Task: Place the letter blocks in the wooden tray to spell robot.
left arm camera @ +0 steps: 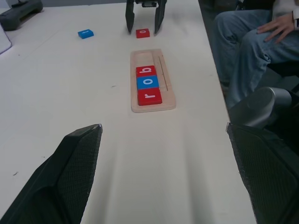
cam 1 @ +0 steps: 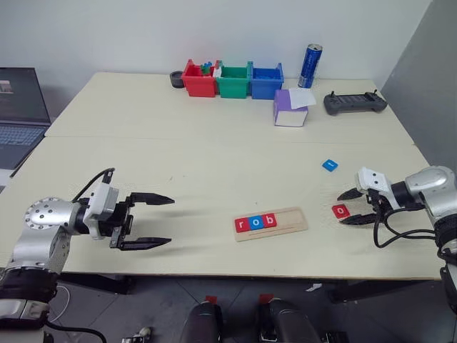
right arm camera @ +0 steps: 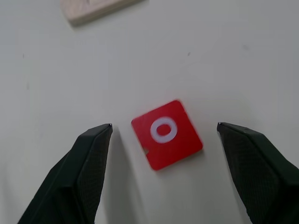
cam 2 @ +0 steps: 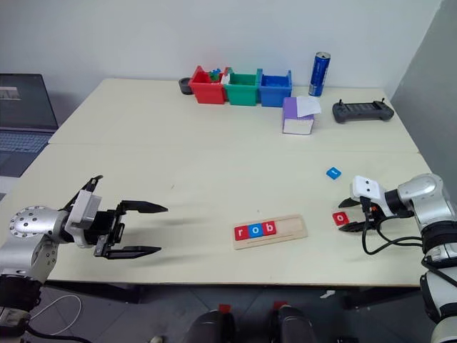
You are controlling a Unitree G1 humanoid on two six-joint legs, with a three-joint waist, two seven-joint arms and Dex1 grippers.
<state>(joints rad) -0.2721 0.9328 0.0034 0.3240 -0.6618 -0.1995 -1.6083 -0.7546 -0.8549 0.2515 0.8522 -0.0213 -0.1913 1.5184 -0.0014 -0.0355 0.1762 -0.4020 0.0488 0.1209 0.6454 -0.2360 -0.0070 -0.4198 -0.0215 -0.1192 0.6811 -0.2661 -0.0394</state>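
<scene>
The wooden tray lies near the table's front edge with three letter blocks in its left part: red r, blue o, red b. A red o block lies flat on the table right of the tray, between the open fingers of my right gripper, untouched. A blue block rests farther back on the right. My left gripper hovers open and empty over the table well left of the tray.
Red, green and blue bins line the far edge, with a blue can, a purple-and-white box and a black controller. A laptop sits far left. A person's legs show beside the table.
</scene>
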